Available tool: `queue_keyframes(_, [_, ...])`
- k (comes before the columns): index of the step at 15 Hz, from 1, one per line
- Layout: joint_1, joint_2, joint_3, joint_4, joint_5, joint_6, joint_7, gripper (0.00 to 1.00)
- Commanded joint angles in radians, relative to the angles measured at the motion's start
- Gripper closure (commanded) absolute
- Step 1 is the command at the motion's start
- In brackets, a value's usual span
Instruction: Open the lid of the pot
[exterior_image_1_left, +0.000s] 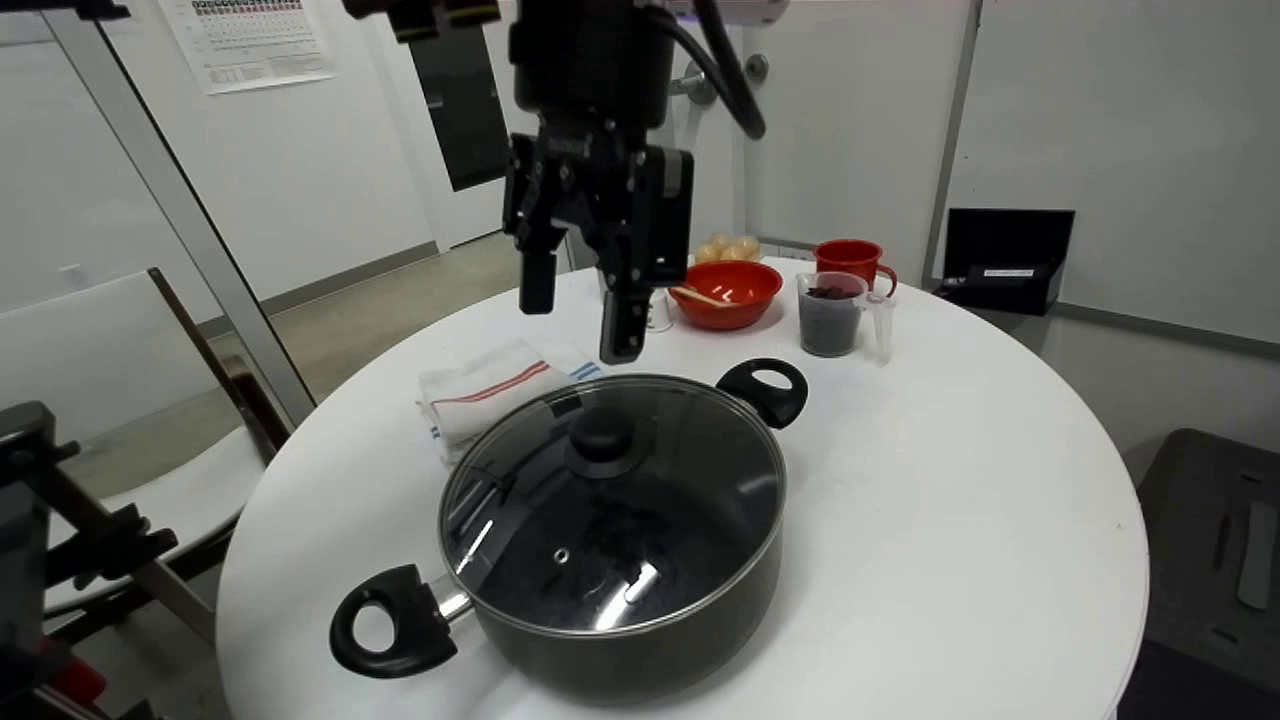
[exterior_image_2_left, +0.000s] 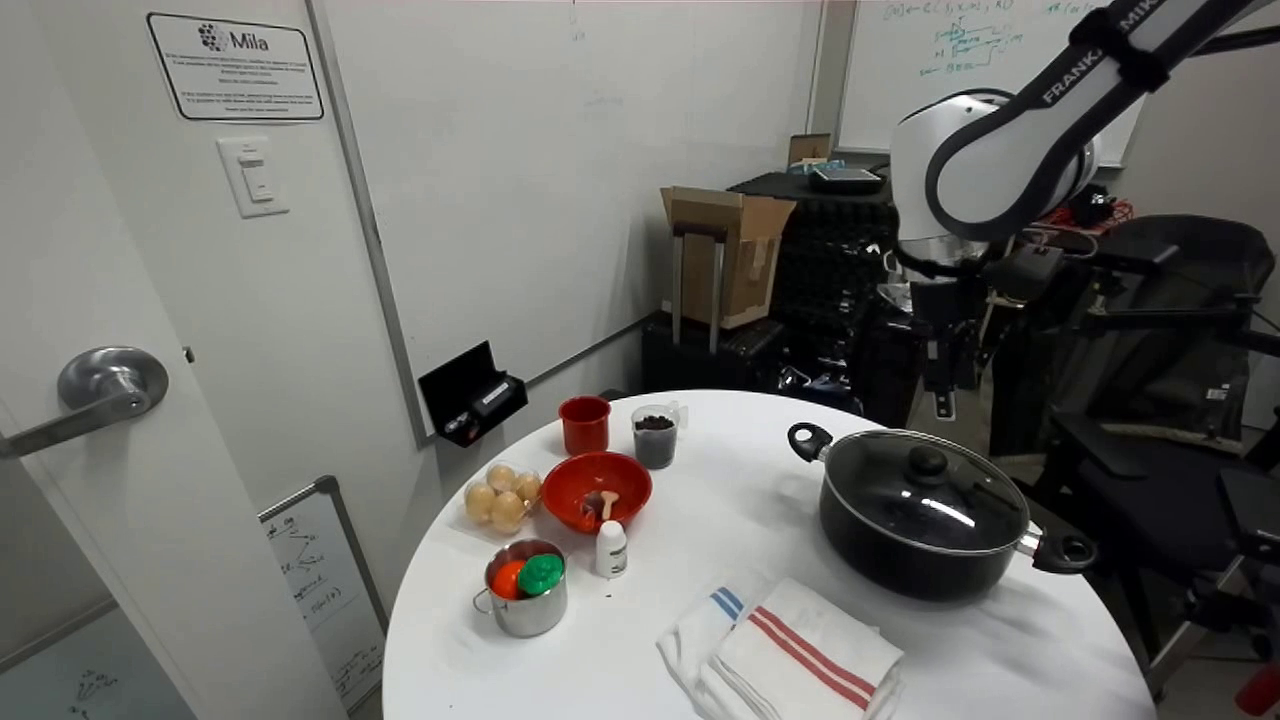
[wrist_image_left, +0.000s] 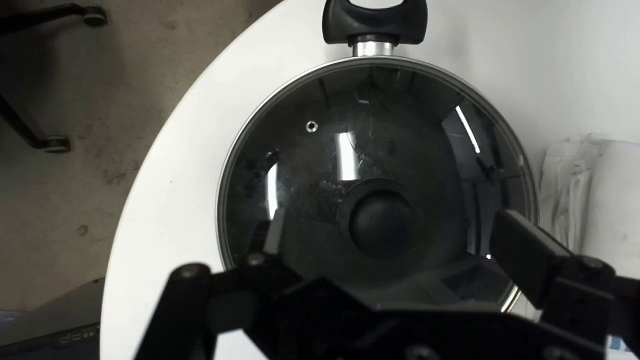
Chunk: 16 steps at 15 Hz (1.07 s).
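A: Where is the lid (exterior_image_1_left: 612, 515) now, and what is the hand (exterior_image_1_left: 580, 325) doing?

B: The lid is sitting flat on the pot (exterior_image_1_left: 660, 655). The hand is hanging above it, holding nothing; its fingers (wrist_image_left: 525, 255) are standing well apart. In the wrist view they are appearing at nine and three o'clock of the knob (wrist_image_left: 384, 222).

A: What are you fearing, please?

B: Firstly, a bad descent. If the hand is going down off-centre, a finger may be landing on the knob or knocking the lid. If it is gripping too high, the round knob may be slipping out.

A: And during the lifting?

B: If the lid is tilting, it may be catching and dragging the pot. In the wrist view, the edge of the surface (wrist_image_left: 170, 210) is running near the pot at nine o'clock. At three o'clock the towel (wrist_image_left: 615, 205) is lying just beside; a lid placed there may be rocking.
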Motion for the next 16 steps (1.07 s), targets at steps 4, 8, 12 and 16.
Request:
queue_keyframes(4, [-0.019,0.135,0.042,0.096,0.015,-0.003,0.010,0.00])
queue_keyframes(8, [-0.024,0.189,0.062,0.126,0.025,-0.006,0.005,0.00])
queue_keyframes(12, [-0.036,0.227,0.068,0.142,0.042,-0.006,0.009,0.00])
queue_keyframes(16, [-0.050,0.247,0.065,0.159,0.053,-0.008,0.013,0.00])
